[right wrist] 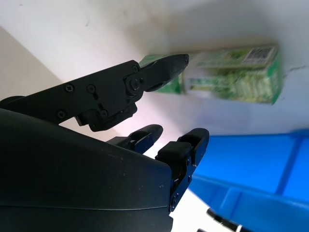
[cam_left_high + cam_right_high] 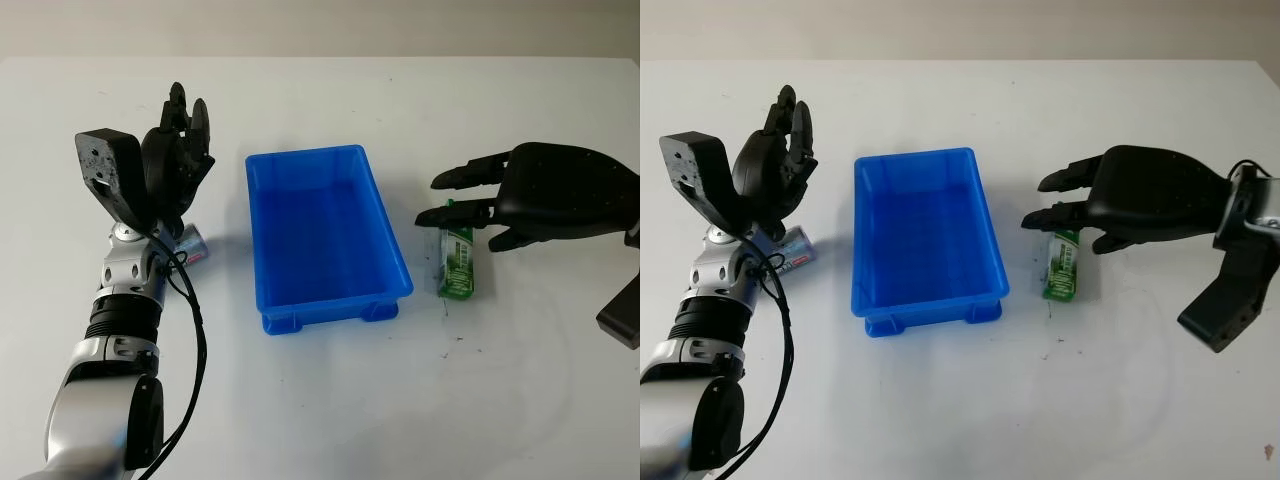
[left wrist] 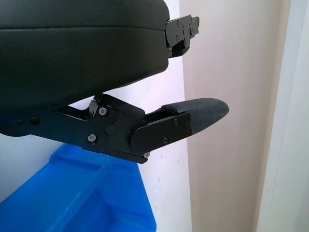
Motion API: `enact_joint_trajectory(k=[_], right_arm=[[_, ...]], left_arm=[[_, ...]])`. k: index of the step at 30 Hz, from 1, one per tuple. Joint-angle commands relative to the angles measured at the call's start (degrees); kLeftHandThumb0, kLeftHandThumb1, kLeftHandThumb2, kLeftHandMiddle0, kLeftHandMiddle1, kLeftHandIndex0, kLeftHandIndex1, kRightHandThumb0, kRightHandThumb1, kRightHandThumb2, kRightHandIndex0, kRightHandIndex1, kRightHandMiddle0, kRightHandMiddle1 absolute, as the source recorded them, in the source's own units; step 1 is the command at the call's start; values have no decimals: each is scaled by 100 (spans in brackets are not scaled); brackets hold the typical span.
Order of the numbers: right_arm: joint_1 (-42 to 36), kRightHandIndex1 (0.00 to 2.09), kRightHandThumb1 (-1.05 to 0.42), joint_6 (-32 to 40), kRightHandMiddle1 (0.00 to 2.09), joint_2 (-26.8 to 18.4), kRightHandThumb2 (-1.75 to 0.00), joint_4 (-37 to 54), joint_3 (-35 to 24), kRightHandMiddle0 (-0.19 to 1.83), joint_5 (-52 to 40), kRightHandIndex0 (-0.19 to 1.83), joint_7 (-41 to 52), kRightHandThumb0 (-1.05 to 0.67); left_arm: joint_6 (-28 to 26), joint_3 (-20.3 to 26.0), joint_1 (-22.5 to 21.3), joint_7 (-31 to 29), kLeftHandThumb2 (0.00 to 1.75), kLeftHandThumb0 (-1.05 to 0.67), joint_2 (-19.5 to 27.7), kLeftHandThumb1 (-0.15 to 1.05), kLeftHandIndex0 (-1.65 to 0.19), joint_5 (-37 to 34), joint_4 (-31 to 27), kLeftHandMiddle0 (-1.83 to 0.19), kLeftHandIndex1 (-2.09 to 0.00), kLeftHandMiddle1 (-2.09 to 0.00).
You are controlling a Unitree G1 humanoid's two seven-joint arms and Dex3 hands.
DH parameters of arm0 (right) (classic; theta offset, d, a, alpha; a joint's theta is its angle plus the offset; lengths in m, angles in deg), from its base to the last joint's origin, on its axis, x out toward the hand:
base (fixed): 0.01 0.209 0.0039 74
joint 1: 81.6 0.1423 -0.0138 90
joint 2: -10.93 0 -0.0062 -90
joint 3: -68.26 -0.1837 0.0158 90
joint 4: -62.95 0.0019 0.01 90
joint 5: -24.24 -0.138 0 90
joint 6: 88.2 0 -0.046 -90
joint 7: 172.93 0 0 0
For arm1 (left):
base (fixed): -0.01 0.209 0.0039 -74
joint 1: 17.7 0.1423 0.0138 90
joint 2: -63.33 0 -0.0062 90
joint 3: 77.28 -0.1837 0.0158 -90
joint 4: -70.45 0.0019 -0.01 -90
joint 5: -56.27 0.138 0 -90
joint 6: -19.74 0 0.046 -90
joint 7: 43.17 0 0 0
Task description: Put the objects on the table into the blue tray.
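White and bare of clutter, the surface (image 2: 330, 400) carries a blue rectangular plastic tray (image 2: 322, 235) near its middle. My right hand (image 2: 500, 205) hovers open just above the far end of a green and white carton (image 2: 458, 262) lying flat beside the tray, toward the right edge, holding nothing. My left hand (image 2: 175, 150) is raised open on the tray's other side, over a small silver can with a red label (image 2: 193, 246) lying on its side.

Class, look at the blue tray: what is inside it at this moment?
Nothing shows inside the blue tray; its whole floor is visible. The green carton and the small can lie outside on the table.
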Motion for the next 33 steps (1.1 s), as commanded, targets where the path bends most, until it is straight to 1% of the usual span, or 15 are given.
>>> enact_joint_trajectory(k=[1,9,10,12,13,14,15,16,19,20,22,26,28,30,33], right_arm=[[-2,9,-91,59,9,29,-6,1,105,53,66,56,-87,-28],[-114,12,-97,302,13,335,-7,-304,587,56,342,59,-545,-24],[-123,21,-99,390,24,357,-6,-327,675,58,430,61,-624,-26],[-118,87,-99,539,88,390,-6,-374,832,32,593,33,-831,-28],[-117,123,-99,645,112,416,-5,-412,930,25,704,22,-991,-28],[-107,174,-99,721,148,435,-5,-448,1011,19,784,15,-1124,-31],[-112,191,-99,833,162,453,-5,-496,1085,17,856,12,-1235,-31],[-107,202,-98,911,172,466,-5,-539,1145,19,901,22,-1317,-35],[-101,208,-98,1171,182,480,-5,-690,1307,22,1020,38,-1552,-38],[-110,209,-100,1262,195,488,-6,-761,1336,22,1020,50,-1595,-37],[-122,209,-101,1342,206,509,-6,-875,1355,23,957,61,-1641,-37],[-46,209,-104,1472,209,656,-10,-1233,1274,48,647,99,-1702,-48],[79,209,-105,1709,209,749,-16,-1406,1171,54,475,100,-1698,-52],[315,209,-105,1860,206,956,-20,-1742,712,47,-214,83,-1421,-51],[520,209,-105,2123,209,1171,-14,-1903,248,51,-965,80,-1095,-51]], left_arm=[[-47,35,-44,58,67,-66,90,105,19,6,-200,19,0,0],[-100,42,-4,123,65,-69,126,105,19,5,-319,19,0,0],[-107,52,-1,130,64,-70,124,105,19,-7,-326,19,0,0],[-127,57,10,138,64,-70,129,105,19,-12,-344,19,0,0],[-130,70,22,137,64,-70,129,105,19,-27,-354,19,0,0],[-132,80,31,135,63,-71,127,105,19,-40,-364,19,0,0],[-136,91,49,130,62,-72,126,105,19,-56,-386,19,0,0],[-139,98,61,127,62,-72,125,105,19,-68,-404,19,0,0],[-181,102,114,117,61,-72,140,105,19,-72,-489,19,0,0],[-179,98,129,93,61,-71,149,105,19,-66,-509,19,0,0],[-186,98,152,62,61,-71,161,105,19,-58,-546,19,0,0],[-234,110,158,83,59,-73,167,105,19,-51,-575,19,0,0],[-247,113,156,84,58,-74,169,105,19,-48,-579,19,0,-1],[-239,106,139,59,58,-73,177,105,19,-39,-551,19,0,-1],[-251,92,123,45,59,-73,192,105,19,-16,-528,19,0,0]])
